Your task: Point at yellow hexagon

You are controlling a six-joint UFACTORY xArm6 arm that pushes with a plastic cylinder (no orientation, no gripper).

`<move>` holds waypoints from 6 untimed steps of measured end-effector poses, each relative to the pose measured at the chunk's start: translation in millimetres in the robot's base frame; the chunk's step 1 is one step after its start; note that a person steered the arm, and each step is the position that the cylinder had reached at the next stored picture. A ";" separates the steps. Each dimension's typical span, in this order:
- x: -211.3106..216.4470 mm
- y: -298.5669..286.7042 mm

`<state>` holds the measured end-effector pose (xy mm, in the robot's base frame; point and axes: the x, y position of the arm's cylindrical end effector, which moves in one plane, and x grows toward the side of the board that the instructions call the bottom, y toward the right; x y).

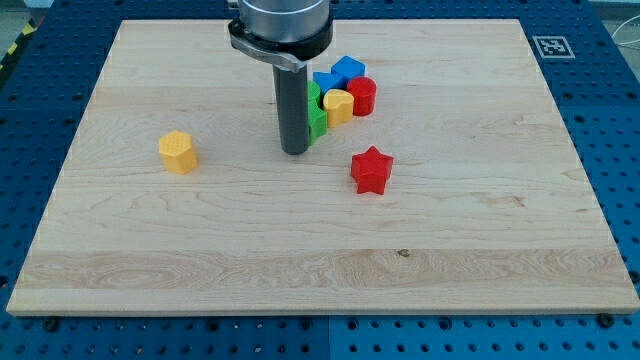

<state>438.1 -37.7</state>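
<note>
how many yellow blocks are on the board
2. The yellow hexagon sits alone toward the view's left; a yellow heart-shaped block is in the cluster right of my tip. The rod may hide others.

- Arm body: cut off by the view's top edge.
- Green block: shape indeterminate, its 9 o'clock side hidden behind the rod.
- Blue block: partly covered, shape unclear.

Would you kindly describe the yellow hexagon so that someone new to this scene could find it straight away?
Start at the wooden board and look to the view's left half. There the yellow hexagon stands alone, well to the left of my tip. The other yellow block, a heart, is packed into the cluster of blocks at the view's top centre, beside a red block.
</note>
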 end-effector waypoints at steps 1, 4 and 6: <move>1.8 -17.0; -38.9 -88.3; -34.1 -136.8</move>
